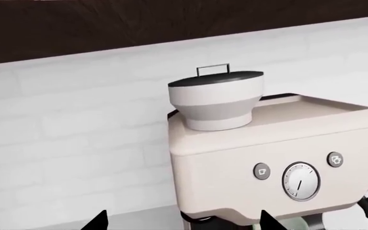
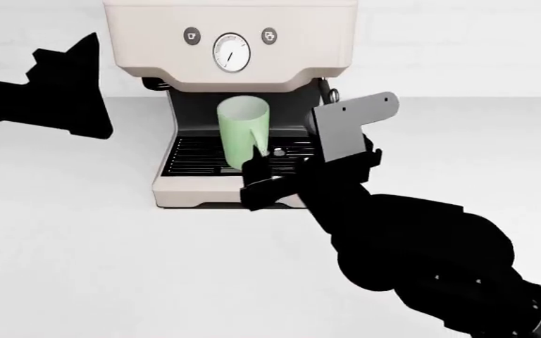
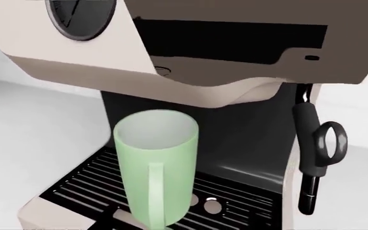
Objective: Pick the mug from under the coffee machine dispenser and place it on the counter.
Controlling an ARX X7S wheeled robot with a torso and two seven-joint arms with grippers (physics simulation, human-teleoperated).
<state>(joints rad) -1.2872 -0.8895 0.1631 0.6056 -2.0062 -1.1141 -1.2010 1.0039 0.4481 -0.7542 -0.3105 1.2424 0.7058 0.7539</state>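
The pale-green mug [image 2: 243, 132] stands upright on the black drip grate under the cream coffee machine dispenser [image 2: 230, 49], its handle facing me. My right gripper [image 2: 280, 160] is just in front of the mug at handle height, open, with one finger on each side of the handle and not closed on it. The right wrist view shows the mug [image 3: 156, 165] close up, with the dark fingertips at the bottom edge. My left gripper [image 2: 96, 84] hovers open and empty to the left of the machine, above the white counter [image 2: 73, 267]. Its tips stand far apart [image 1: 182, 223].
A black steam wand [image 3: 312, 158] hangs at the machine's side close to the right arm. A bean hopper [image 1: 216, 98] sits on top of the machine. White tiled wall lies behind, with dark cabinets above it.
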